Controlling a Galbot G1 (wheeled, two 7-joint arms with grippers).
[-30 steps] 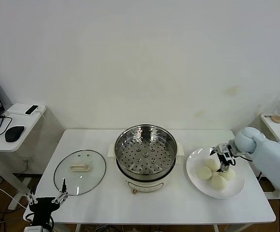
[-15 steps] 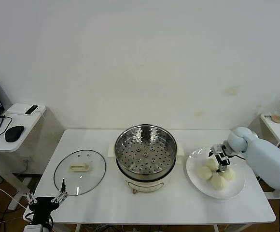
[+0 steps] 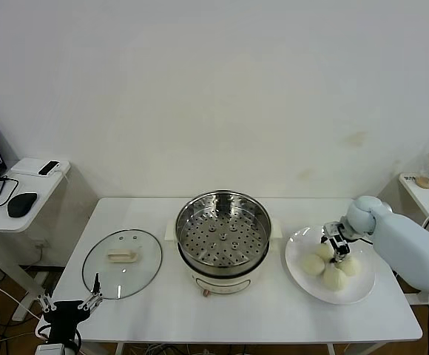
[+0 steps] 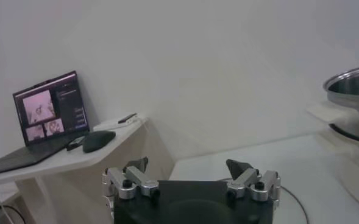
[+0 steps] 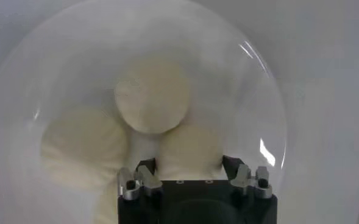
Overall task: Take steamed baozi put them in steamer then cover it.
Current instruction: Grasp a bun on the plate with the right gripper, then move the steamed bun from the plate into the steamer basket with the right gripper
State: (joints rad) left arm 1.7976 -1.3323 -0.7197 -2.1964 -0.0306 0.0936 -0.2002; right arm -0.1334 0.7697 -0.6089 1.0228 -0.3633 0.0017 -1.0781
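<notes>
Four cream-white baozi lie on a white plate (image 3: 362, 290) right of the steamer (image 3: 223, 238); one bun (image 3: 312, 265) is at the plate's left. My right gripper (image 3: 338, 248) is closing and low over the buns. In the right wrist view its fingers (image 5: 145, 171) stand on either side of one baozi (image 5: 188, 148), with two more buns (image 5: 152, 94) (image 5: 81, 149) beyond it. The steamer's perforated tray holds nothing. The glass cover (image 3: 122, 262) lies flat on the table left of the steamer. My left gripper (image 3: 70, 305) is open and parked at the table's front left corner.
A side table (image 3: 22, 185) with a laptop, mouse and phone stands to the left; it also shows in the left wrist view (image 4: 75, 152). A small stand with a cup (image 3: 425, 180) is at the far right. The steamer's edge (image 4: 353, 91) shows in the left wrist view.
My right gripper has shifted slightly left and down toward the buns on the plate. The left arm has not moved.
</notes>
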